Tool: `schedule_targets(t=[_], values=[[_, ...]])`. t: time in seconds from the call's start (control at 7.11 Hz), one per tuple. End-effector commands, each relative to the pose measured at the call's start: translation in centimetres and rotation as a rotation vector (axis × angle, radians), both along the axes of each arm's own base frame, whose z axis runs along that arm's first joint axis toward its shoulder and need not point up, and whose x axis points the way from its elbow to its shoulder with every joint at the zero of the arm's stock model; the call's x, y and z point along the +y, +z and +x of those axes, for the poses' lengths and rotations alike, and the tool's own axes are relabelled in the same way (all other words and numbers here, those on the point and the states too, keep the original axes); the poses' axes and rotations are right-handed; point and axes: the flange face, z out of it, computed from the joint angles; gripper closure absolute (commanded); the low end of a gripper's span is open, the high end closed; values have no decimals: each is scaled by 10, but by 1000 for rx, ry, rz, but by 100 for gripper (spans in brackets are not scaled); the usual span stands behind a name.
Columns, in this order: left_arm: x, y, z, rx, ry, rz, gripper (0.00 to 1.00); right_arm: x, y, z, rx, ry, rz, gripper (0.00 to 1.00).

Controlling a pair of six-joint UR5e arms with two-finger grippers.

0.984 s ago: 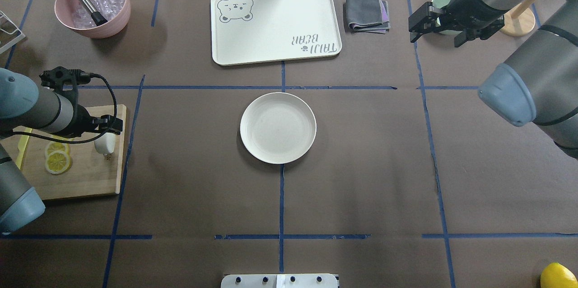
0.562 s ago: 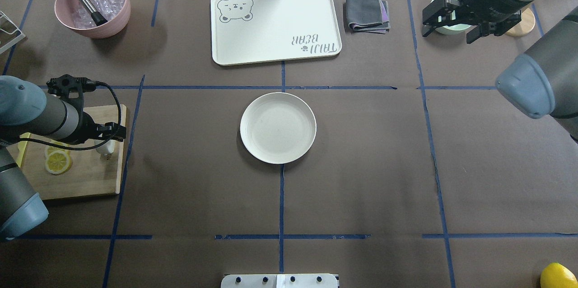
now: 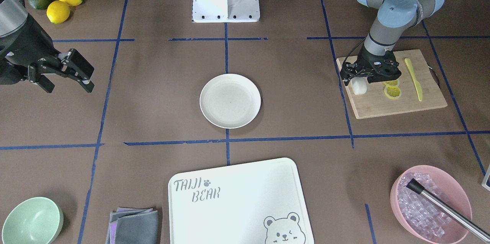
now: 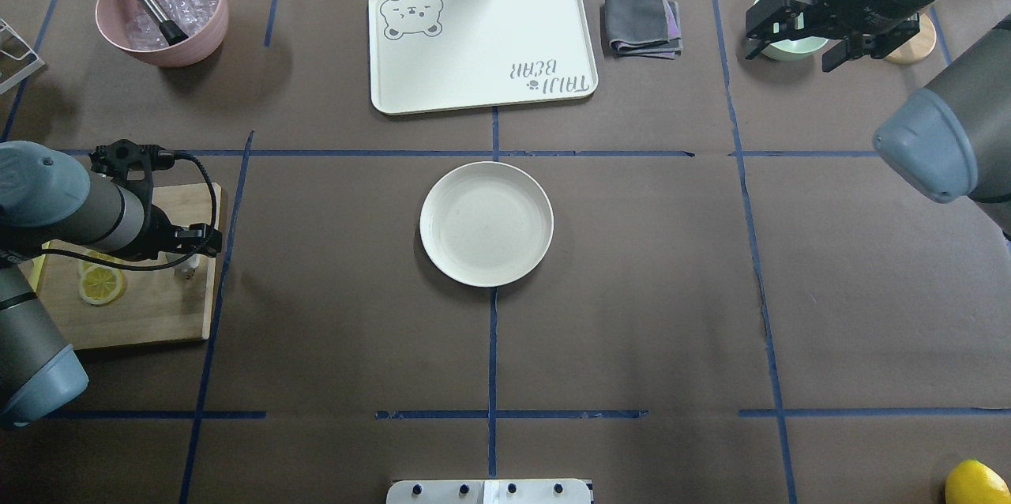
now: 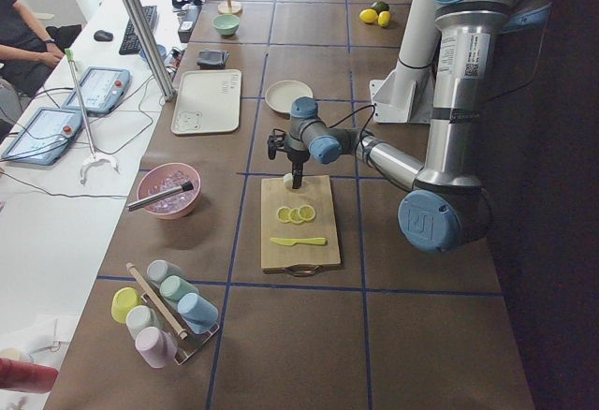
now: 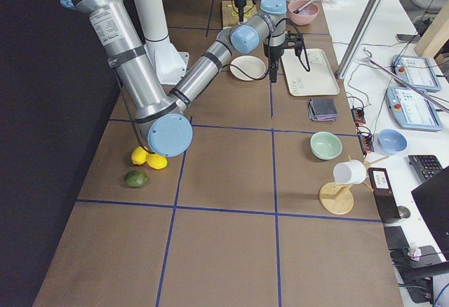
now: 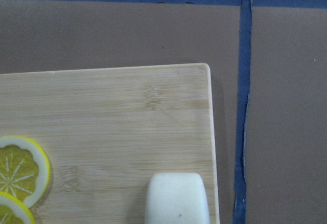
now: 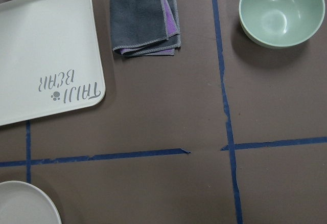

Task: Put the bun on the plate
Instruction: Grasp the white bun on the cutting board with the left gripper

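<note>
Front: bun [image 3: 359, 88] on board [image 3: 398, 108] corner, right under L end effector [image 3: 358, 78]; its opening can't tell. R end effector [image 3: 68, 83] spread wide, empty.
Overhead: plate [image 4: 486, 223] well apart.
L wrist: bun's long axis runs up-frame. Straddle narrow width, centred, b4 closing.

White rectangular tray [image 3: 245, 198] on the table's far middle, grey lettering "TAIJI BEAR" [image 3: 196, 190] with a paw mark, beside a bear-face drawing [image 3: 282, 229]
</note>
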Motion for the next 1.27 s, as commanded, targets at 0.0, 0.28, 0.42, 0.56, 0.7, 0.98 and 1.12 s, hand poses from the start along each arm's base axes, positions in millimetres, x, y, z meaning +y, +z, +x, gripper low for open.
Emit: schedule_targets(t=[0.0,0.28,0.42,0.56,0.7,0.98,1.12], values=[[0,-1,0,1,3,1,45,-1,0,0,1,1,0,0],[1,-4,-2,4,1,7,52,-1,1,0,2,1,-2,0],[1,-7,-3,8,-1,12,53,-1,1,0,2,1,-2,0],[1,-11,-5,14,-1,16,56,-1,0,0,1,1,0,0],[3,-24,-8,30,-1,28,59,-1,0,2,0,4,-1,0],[-8,-53,0,26,-10,24,59,-3,3,10,2,18,-5,0],[-19,-77,10,22,-16,21,59,-4,10,17,8,28,-15,0]])
